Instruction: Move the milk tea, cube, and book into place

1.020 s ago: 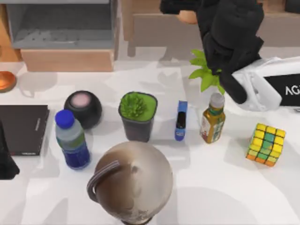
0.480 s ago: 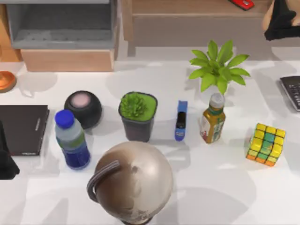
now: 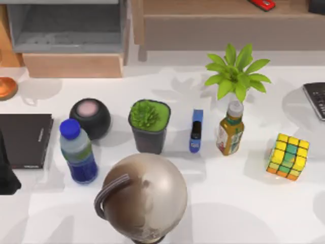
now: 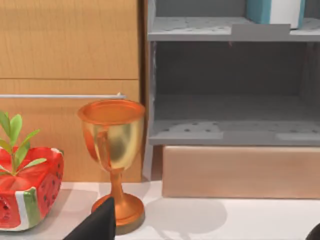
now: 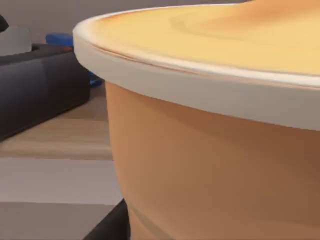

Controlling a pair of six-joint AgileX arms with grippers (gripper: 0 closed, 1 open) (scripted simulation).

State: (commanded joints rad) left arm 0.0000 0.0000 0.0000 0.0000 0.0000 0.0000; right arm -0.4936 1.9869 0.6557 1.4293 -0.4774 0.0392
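Book [image 4: 274, 11] looks shelved upright on the grey shelf's upper tier, but water bottle [image 3: 78, 150] (surface left, by the black book [image 3: 24, 140]) and cube [image 3: 289, 156] (right) sit untouched; jaw state: can't tell for either arm.

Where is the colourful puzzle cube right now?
In the top view, the cube sits on the table's right side, apart from the amber bottle to its left.
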